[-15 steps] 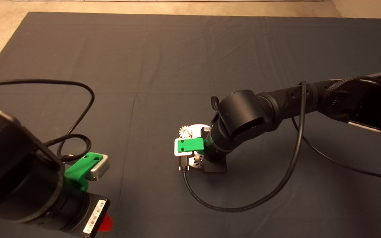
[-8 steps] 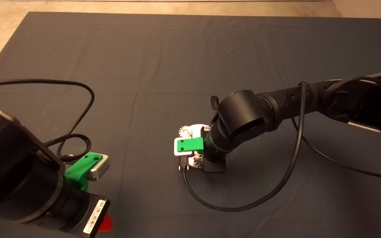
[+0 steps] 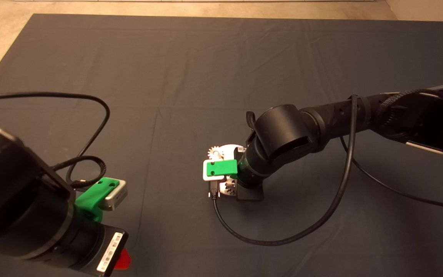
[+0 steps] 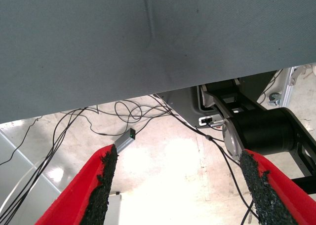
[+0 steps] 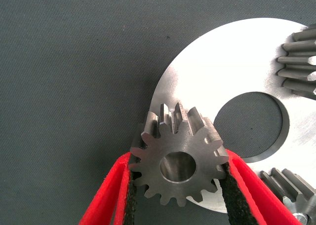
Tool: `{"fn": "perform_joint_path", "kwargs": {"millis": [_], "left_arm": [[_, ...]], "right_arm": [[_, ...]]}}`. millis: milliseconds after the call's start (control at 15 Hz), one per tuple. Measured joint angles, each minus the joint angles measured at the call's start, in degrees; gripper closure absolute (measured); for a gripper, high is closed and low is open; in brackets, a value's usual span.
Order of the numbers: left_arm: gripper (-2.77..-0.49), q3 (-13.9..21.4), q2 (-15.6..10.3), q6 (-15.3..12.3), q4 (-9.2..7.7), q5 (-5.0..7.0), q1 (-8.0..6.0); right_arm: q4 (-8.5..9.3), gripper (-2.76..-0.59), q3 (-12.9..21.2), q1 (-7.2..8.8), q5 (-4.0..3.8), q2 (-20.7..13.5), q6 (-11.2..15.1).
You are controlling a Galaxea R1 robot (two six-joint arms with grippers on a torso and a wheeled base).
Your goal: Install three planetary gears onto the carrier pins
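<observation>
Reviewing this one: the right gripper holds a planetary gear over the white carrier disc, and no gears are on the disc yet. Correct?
Not quite. The right wrist view shows two other gears already on the carrier disc. The rest holds: the right gripper is shut on a planetary gear at the disc's edge.

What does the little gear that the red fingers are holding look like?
The gear is small, silvery-grey metal with a ring of blunt teeth and a round hole through its middle. The right gripper pinches it from two sides, black pads pressed against its teeth. It is tilted, so both its flat face and the sides of its far teeth show. It sits over the edge of the white disc, partly above the dark mat. No pin shows through its hole, so whether it touches the disc is unclear.
</observation>
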Motion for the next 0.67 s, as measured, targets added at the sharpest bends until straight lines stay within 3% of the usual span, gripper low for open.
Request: {"fn": "perform_joint_path", "kwargs": {"millis": [667], "left_arm": [[-1.75, 0.00, 0.02, 0.00, 0.00, 0.00, 0.00]], "right_arm": [[0.53, -1.04, 0.30, 0.00, 0.17, -0.27, 0.00]]}}
